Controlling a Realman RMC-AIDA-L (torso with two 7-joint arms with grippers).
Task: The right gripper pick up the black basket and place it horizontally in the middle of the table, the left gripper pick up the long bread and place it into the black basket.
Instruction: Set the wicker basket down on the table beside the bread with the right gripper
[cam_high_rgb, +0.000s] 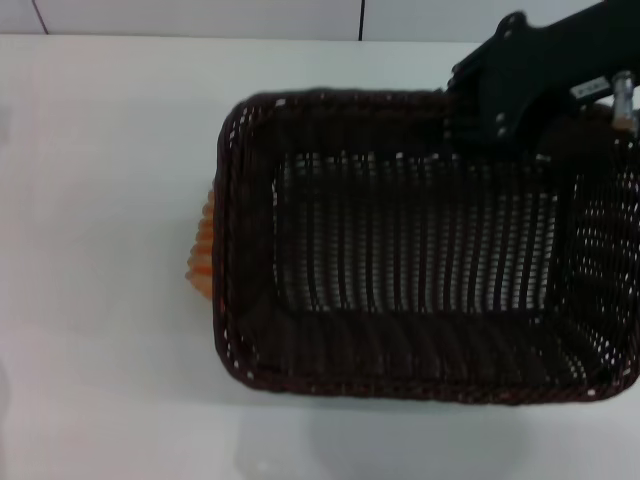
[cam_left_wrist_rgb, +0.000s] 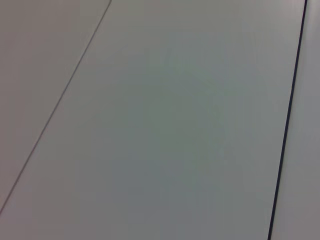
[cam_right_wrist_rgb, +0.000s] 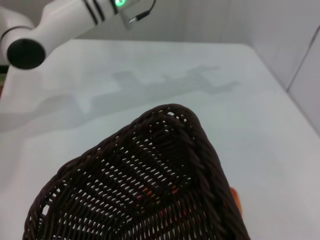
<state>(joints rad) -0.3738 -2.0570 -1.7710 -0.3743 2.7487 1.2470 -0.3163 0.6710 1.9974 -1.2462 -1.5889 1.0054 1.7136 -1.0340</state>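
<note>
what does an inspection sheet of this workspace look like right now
surface: white table, bare around the basket
job's things: black basket fills the middle and right of the head view; bread peeks out at its left end, mostly hidden by the basket
clutter: nothing seen
grippers: right gripper at the basket's far rim, jaws hidden; left gripper out of view, only its green-ringed arm shows beyond the basket
cables: short wire by the green ring
surroundings: panelled wall behind the table
</note>
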